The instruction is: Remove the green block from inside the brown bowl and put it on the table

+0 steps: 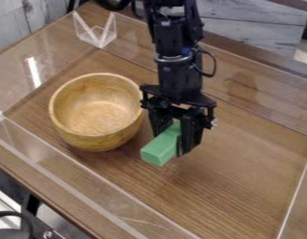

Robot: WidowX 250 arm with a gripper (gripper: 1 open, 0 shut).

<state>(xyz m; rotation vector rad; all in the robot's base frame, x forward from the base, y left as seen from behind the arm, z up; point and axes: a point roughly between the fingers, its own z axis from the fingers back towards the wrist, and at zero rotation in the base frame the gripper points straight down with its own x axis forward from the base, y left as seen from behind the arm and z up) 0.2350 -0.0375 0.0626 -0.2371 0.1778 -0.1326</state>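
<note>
Since the black robot arm comes down from the top edge, its upper part is cut off, and only the wrist and the black two-fingered gripper point(177, 133) show. Its fingers cover the upper end of the small bright green rectangular block point(160, 147), so how far the pads reach along it is hard to make out. Whether the block's low end touches the wood or sits just above it can't be told from this angle either.

Pose-wise, the arm points steeply down, nearly upright, with the gripper clenched on the green block, one finger on each side. The block sits tilted, its lower end toward the near side, just right of the round light-brown wooden bowl point(97, 112) and outside it. The bowl's pale inside looks bare.

As for room, the large brown wood-grain table point(230, 177) has plenty of open surface to the right and in front of the block. Low clear plastic walls point(68, 177) run along the near-left edge and the right edge. A small clear plastic stand point(94, 30) sits well apart at the far left
</note>
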